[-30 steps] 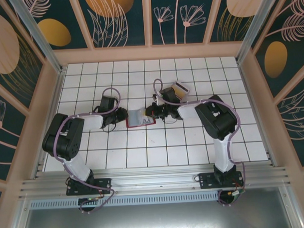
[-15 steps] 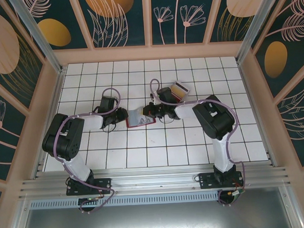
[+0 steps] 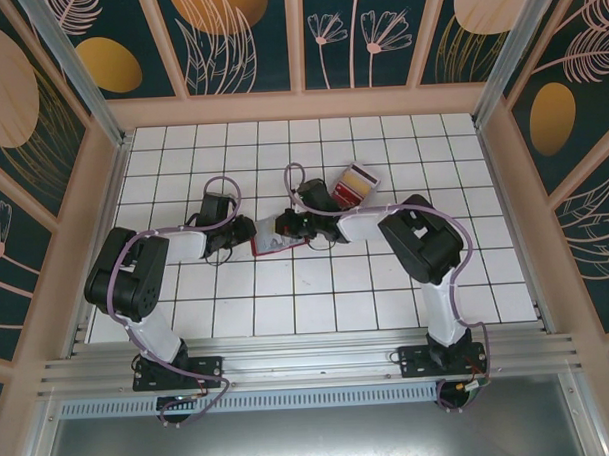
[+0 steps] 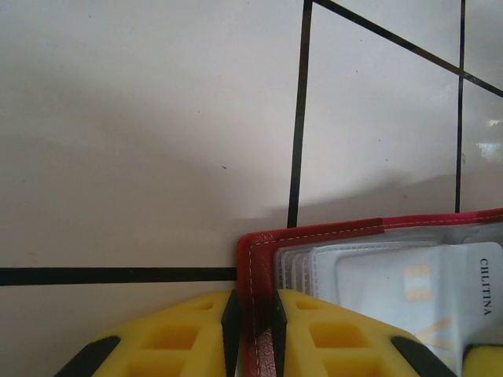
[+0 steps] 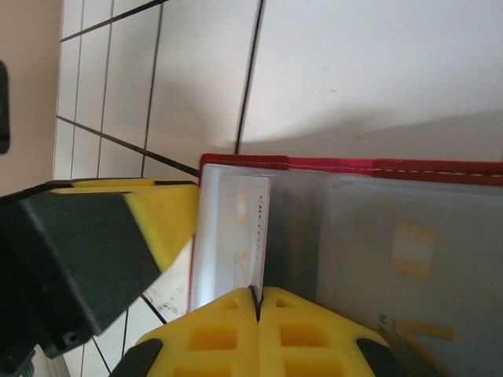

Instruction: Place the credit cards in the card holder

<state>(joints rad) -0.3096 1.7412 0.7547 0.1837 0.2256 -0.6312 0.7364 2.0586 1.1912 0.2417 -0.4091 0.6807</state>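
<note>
Insertion step: the open holder [image 3: 272,239], mid-scene, is clamped at its left edge by the left gripper [image 4: 255,305]; a card [image 5: 244,228], pinched in the closed right gripper [image 5: 257,302], is next to be slid squarely into a sleeve [image 5: 361,236].

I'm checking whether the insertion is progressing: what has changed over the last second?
The right hand, shut on a thin pale plastic card, slid left across the open red leather-like card holder, uncovering more of the clear plastic box behind it. The left hand kept its pinch on the holder's red edge, and the holder lay where it was.
</note>
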